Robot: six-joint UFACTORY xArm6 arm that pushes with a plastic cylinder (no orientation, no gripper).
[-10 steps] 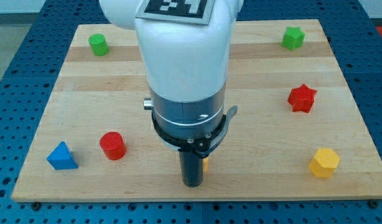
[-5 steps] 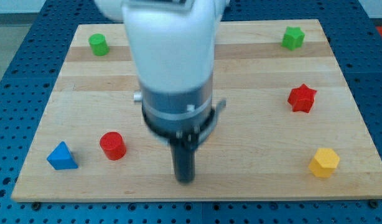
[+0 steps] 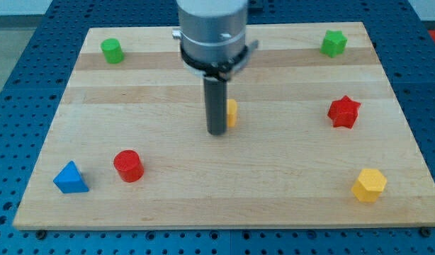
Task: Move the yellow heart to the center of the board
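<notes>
Camera view: my tip [image 3: 217,132] rests on the worktop [image 3: 288,177] near the centre. The yellow heart [image 3: 232,112] sits just right of my rod, touching it and partly hidden. My end effector is a bare rod, gripping nothing.

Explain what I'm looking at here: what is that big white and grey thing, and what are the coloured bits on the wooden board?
That is a robot arm with no hand, only a dark rod. My tip slides on the wooden board and pushes blocks; nothing is held. One camera looks down on the board. Beside the rod, on the view's right, peeks the yellow heart, near the middle. Around it lie a green cylinder, green star, red star, yellow hexagon, red cylinder and blue triangle.
</notes>
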